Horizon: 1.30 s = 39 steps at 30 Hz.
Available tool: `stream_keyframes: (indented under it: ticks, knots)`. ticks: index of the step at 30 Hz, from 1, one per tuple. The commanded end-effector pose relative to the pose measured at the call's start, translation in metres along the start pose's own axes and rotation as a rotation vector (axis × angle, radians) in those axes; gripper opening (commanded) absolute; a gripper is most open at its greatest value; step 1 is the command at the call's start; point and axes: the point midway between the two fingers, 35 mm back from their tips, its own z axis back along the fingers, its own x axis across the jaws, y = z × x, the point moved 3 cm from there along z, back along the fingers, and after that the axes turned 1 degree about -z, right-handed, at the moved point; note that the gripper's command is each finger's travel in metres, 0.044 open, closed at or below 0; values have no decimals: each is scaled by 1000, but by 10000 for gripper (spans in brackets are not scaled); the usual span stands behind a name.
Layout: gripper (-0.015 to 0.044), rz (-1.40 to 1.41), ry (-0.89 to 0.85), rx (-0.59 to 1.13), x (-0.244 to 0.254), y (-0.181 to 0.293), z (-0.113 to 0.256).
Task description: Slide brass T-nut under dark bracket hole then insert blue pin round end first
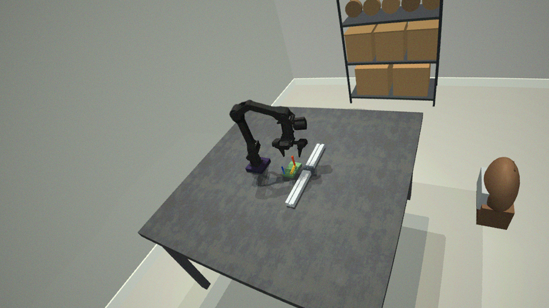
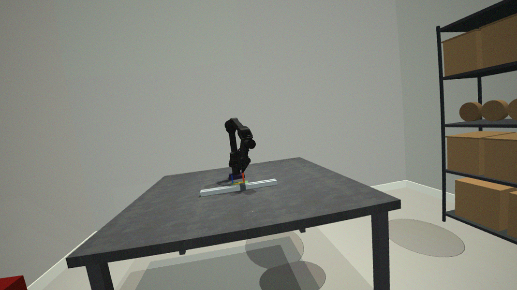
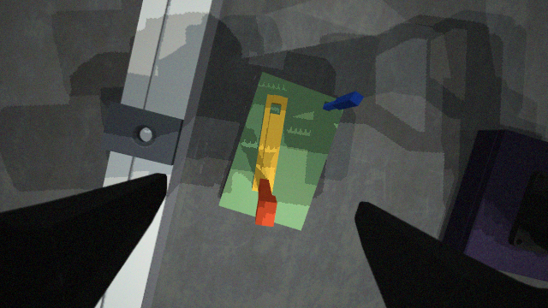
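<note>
The brass T-nut (image 3: 277,133) (image 1: 293,161) lies on the green tray (image 3: 291,184) (image 2: 245,182), and its orange handle (image 3: 266,210) (image 2: 243,177) stands up at one end. The blue pin (image 3: 347,101) (image 1: 282,170) stands upright at a corner of the tray. The aluminum rail (image 3: 171,51) (image 1: 297,191) (image 2: 218,190) lies beside the tray, with its slot facing up. The dark bracket (image 3: 124,124) (image 2: 243,186) crosses the rail, its round hole showing in the wrist view. My gripper (image 3: 265,197) (image 1: 291,154) is open and empty above the tray, its fingers on either side of the handle in the wrist view.
The arm's purple base (image 1: 258,166) (image 3: 492,222) stands on the dark table (image 1: 239,229) (image 2: 165,224), on the other side of the tray from the rail. A shelf rack (image 1: 387,19) (image 2: 506,119) with boxes stands beyond the table.
</note>
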Motion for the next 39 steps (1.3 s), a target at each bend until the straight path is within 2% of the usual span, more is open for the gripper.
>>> stream_keyframes:
  ticks: [1,26,39]
  knots:
    - [440,-5,5,1,-1,2,-8]
    - [440,-5,6,1,-2,13,-44]
    - [99,-5,6,1,-2,13,-44]
